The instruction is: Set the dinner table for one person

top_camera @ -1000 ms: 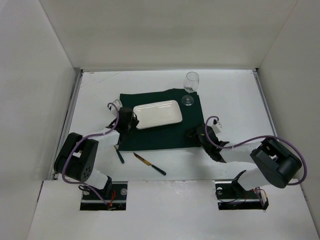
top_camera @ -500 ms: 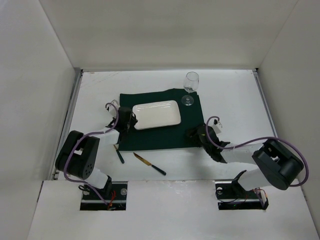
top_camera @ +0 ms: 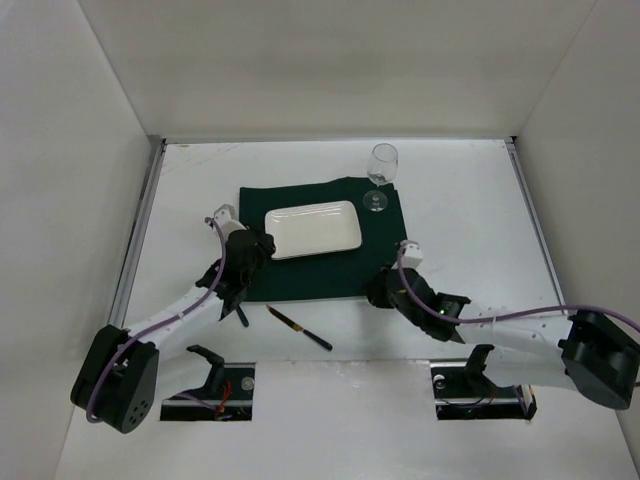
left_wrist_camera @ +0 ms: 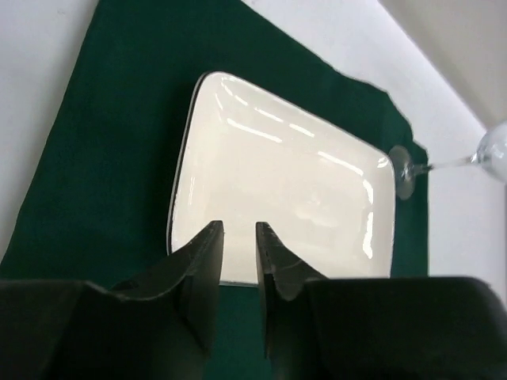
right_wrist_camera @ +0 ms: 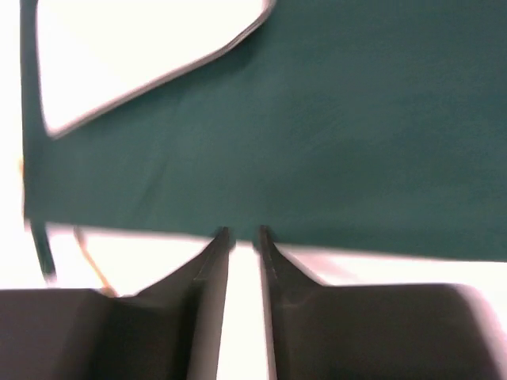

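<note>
Dinner table [top_camera: 470, 200], wide, flat, matte white, edged by white walls [top_camera: 330, 70]

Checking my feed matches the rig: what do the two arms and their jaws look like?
The left arm and right arm have white links, black joint housings and a purple cable looping alongside each. The jaws are black, tapering to narrow tips.

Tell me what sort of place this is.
Probably a robot test cell, not a dining room: bare white walls box in the table, two robot arms are mounted at its near edge, and one plate sits on a green cloth.
</note>
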Robot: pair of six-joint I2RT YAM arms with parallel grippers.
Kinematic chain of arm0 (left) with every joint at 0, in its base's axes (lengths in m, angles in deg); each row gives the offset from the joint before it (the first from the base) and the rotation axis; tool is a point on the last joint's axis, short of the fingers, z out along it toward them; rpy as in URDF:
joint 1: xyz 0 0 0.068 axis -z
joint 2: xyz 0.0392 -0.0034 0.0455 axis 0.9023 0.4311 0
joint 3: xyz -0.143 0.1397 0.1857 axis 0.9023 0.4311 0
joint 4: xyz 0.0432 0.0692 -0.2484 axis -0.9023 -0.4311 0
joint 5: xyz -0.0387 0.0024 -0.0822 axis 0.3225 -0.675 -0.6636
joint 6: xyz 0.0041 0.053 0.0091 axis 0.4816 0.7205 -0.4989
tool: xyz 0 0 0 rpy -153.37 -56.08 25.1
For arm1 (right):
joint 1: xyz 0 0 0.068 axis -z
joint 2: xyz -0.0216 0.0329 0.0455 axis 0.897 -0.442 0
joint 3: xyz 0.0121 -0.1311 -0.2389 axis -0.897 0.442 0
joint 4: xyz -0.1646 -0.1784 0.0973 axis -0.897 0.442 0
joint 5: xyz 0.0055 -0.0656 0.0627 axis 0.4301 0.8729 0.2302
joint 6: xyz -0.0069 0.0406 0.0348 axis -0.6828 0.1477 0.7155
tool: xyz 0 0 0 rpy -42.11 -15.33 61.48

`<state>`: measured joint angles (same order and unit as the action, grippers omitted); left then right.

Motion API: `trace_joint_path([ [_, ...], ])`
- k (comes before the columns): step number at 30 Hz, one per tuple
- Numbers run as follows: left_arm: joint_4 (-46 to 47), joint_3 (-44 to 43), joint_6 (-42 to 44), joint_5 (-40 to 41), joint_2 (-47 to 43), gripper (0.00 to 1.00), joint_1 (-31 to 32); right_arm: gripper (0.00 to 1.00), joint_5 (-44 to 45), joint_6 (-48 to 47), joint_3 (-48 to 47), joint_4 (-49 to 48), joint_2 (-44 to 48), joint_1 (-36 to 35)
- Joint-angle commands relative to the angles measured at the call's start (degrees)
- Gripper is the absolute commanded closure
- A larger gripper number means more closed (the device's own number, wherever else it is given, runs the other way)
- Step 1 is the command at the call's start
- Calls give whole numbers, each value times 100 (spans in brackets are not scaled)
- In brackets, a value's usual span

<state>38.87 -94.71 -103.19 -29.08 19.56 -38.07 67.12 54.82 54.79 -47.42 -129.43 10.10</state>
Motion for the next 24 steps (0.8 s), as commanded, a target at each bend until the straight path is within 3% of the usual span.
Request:
trace_joint_path([
  [1, -225, 189, 306, 121, -184, 85, 133, 88, -850, -1470, -507, 15, -183, -481],
  [4, -225, 330, 227, 95, -395, 91, 90, 89, -1477, -1980, -955, 6, -719, -946],
  [11, -567, 655, 253, 121, -1124, 90, 2, 56, -1232, -2729, -1887, 94, -1958, -1651],
  [17, -1683, 901, 192, 174, -1932, 82, -393, 54, -1328, -3089, -2222, 454, -2531, -1800],
  [24, -1492, 989, 157, 139, -2013, 74, -570, 55, -1618, -3195, -2459, 788, -2795, -1835],
])
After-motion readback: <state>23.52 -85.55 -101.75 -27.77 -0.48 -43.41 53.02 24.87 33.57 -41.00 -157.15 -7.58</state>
